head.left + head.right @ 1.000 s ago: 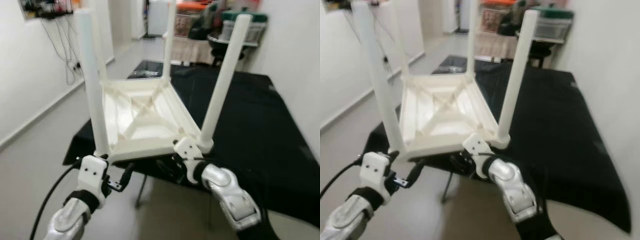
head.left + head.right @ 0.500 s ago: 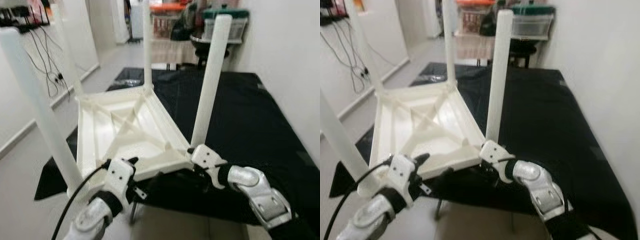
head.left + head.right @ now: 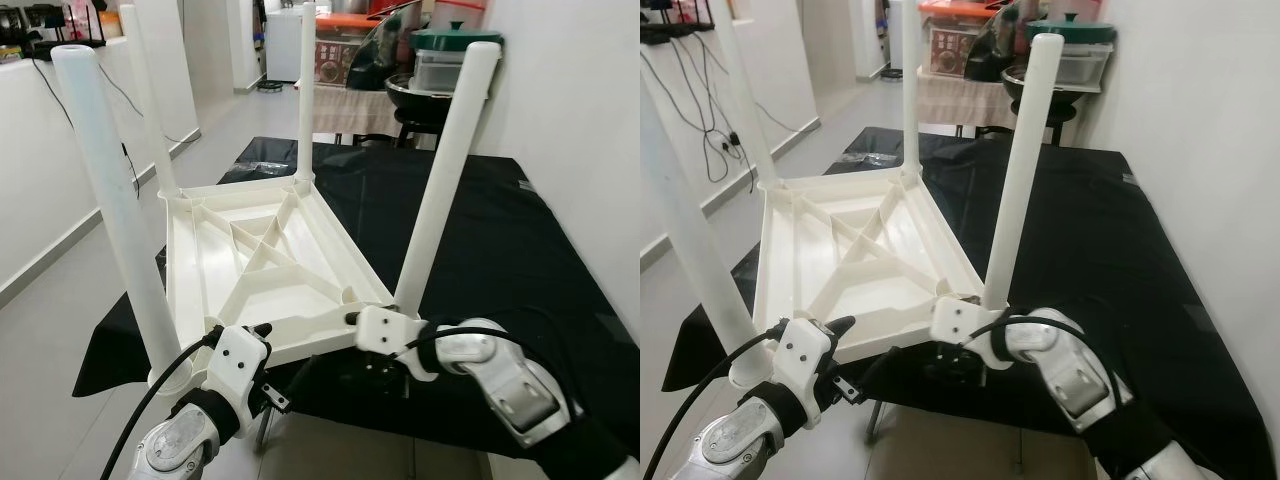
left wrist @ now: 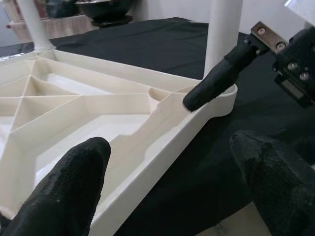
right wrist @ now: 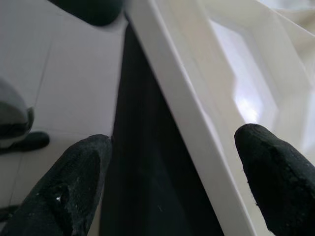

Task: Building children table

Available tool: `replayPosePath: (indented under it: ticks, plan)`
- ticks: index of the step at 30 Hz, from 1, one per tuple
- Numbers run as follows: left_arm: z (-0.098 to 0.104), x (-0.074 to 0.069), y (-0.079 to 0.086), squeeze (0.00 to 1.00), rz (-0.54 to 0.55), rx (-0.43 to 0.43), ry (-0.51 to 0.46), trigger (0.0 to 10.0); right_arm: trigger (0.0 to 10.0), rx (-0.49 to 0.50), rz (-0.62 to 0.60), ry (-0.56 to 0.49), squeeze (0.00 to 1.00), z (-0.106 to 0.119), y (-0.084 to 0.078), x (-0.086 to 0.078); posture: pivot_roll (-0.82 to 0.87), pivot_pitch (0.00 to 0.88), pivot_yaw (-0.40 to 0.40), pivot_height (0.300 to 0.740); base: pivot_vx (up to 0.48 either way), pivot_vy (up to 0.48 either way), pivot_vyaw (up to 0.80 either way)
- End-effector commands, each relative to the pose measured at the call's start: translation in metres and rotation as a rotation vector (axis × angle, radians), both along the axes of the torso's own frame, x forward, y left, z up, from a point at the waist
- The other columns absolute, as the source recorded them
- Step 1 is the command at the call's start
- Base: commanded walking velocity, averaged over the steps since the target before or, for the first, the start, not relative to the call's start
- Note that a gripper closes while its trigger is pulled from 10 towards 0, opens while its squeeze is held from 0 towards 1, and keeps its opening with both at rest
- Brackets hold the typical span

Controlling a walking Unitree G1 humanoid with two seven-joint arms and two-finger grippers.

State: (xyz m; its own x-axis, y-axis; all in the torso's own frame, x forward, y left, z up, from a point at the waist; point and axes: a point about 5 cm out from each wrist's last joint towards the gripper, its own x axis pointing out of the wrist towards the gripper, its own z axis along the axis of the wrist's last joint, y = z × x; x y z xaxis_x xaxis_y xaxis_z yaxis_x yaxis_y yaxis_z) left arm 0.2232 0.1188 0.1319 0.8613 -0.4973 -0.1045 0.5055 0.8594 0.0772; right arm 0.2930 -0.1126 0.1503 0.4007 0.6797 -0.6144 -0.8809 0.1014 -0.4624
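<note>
- Upturned white children table (image 3: 265,265), four legs up, resting on the black-draped work table (image 3: 500,260) at its near edge.
- Versus half a second back: frames sharper, view steadier, table less tilted; read as settling after a reposition.
- Left gripper (image 3: 262,333) at near rim, fingers apart astride it, not clamped.
- Right gripper (image 3: 352,318) at near-right leg socket, fingers spread across the rim.
- Judged: assembled, awaiting flip.

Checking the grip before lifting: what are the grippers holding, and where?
Nothing is clamped: the left gripper and right gripper straddle the near rim of the upturned white table, fingers open.
</note>
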Motion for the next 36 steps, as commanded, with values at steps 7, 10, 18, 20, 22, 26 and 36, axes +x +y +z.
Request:
replayPosePath:
  ticks: [7,10,18,20,22,26,36]
  plan:
    - [-0.007,0.005,0.009,0.0,0.096,0.054,0.025,10.0,10.0,-0.098,-0.066,-0.011,0.0,-0.012,0.018,0.016,0.04,0.0,-0.054,0.74,0.0,0.0,0.0]
    - [-0.011,0.006,0.014,0.0,0.162,0.084,0.051,10.0,10.0,-0.15,-0.149,-0.024,0.0,-0.021,0.026,0.029,0.04,0.0,-0.054,0.74,0.0,0.0,0.0]
    - [-0.024,0.001,0.027,0.0,0.265,0.112,0.149,10.0,10.0,-0.268,-0.145,-0.051,0.0,-0.02,0.029,0.04,0.06,0.0,-0.065,0.74,0.0,0.0,0.0]
    - [-0.024,0.0,0.026,0.0,0.265,0.112,0.148,10.0,10.0,-0.319,-0.132,-0.057,0.0,-0.021,0.027,0.042,0.06,0.0,-0.065,0.74,0.0,0.0,0.0]
    - [-0.023,0.001,0.026,0.0,0.268,0.112,0.147,10.0,7.4,-0.359,-0.14,-0.058,0.0,-0.021,0.027,0.047,0.06,0.0,-0.07,0.74,0.0,0.0,0.0]
    - [-0.023,0.001,0.026,0.0,0.275,0.112,0.149,10.0,1.8,-0.385,-0.165,-0.063,0.0,-0.019,0.029,0.054,0.06,0.0,-0.072,0.74,0.0,0.0,0.0]
    - [-0.022,0.002,0.024,0.0,0.284,0.11,0.154,10.0,0.0,-0.385,-0.223,-0.049,0.0,-0.017,0.039,0.063,0.06,0.0,-0.079,0.74,0.0,0.0,0.0]
